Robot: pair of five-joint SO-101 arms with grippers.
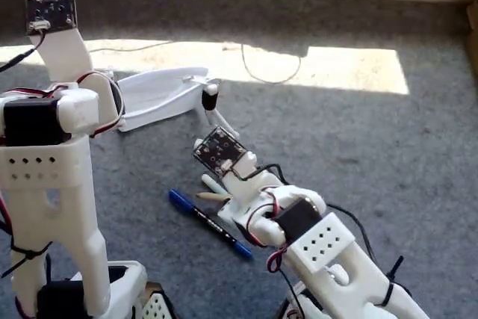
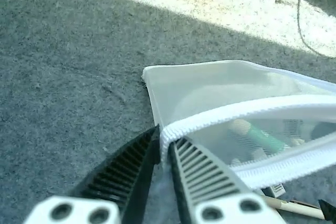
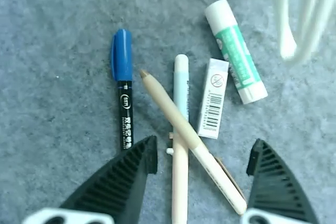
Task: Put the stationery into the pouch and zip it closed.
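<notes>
Blue cap and black barrel on the marker (image 3: 122, 85). 1 cream pen (image 3: 195, 145), 1 pale blue pen (image 3: 181, 85) with cream lower half. White eraser (image 3: 213, 98) with black barcode. White glue stick (image 3: 236, 51), green label. Translucent white pouch (image 2: 210, 85). Grey surface (image 3: 52, 103). Black ribbed fingers (image 3: 126, 177).

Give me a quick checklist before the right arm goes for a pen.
1. Pouch mouth open: ok, the two edges are apart.
2. Left gripper holding the pouch: ok, shut on its edge.
3. Right gripper open: ok, fingers spread above the pens.
4. One item alone between the fingers: not ok, the cream pen lies across the blue pen.
5. Marker, eraser and glue stick lying apart, not stacked: ok.
</notes>
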